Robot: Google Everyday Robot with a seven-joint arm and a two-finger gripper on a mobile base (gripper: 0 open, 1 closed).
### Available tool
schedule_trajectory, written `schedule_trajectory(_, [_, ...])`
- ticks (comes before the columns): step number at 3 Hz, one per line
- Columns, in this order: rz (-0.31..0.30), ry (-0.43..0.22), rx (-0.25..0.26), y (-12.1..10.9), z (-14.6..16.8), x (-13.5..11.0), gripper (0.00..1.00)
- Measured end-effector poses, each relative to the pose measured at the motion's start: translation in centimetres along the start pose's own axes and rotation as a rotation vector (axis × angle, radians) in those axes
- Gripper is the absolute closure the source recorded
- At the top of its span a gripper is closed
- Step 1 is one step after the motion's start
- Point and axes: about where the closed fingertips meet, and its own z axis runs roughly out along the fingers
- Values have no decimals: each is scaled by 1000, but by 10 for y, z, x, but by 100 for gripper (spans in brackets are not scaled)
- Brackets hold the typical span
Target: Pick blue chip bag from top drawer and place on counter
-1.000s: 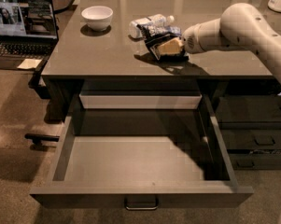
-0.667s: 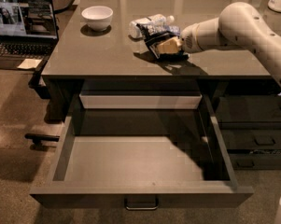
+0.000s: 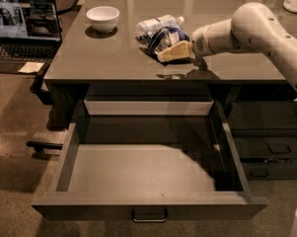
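The blue chip bag (image 3: 164, 36), dark blue and white and crinkled, lies on the counter (image 3: 113, 53) just in front of the clear plastic bottle (image 3: 157, 23). My gripper (image 3: 174, 52) reaches in from the right on its cream arm. Its tip is right at the bag's near right side and touches or nearly touches it. The top drawer (image 3: 148, 174) is pulled fully out below the counter's front edge. Its grey floor is bare and its small metal pull handle (image 3: 149, 215) faces the front.
A white bowl (image 3: 103, 18) stands on the counter's back left. An open laptop (image 3: 23, 28) sits on a lower surface to the left. A white-fronted tray (image 3: 148, 106) sits under the counter edge. Narrower dark drawers (image 3: 271, 137) are at the right.
The gripper has opened and let go of the bag. The gripper stays at the bag beside the bottle, and the drawer stays open.
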Motion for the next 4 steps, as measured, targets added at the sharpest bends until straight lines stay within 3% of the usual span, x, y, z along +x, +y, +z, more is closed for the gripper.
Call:
schedule_trajectory(2, [3, -14, -18, -7, 0, -1, 0])
schedule_trajectory(3, [27, -53, -11, -41, -19, -5, 0])
schedule_trajectory(4, [46, -114, 26, -74, -62, -22, 0])
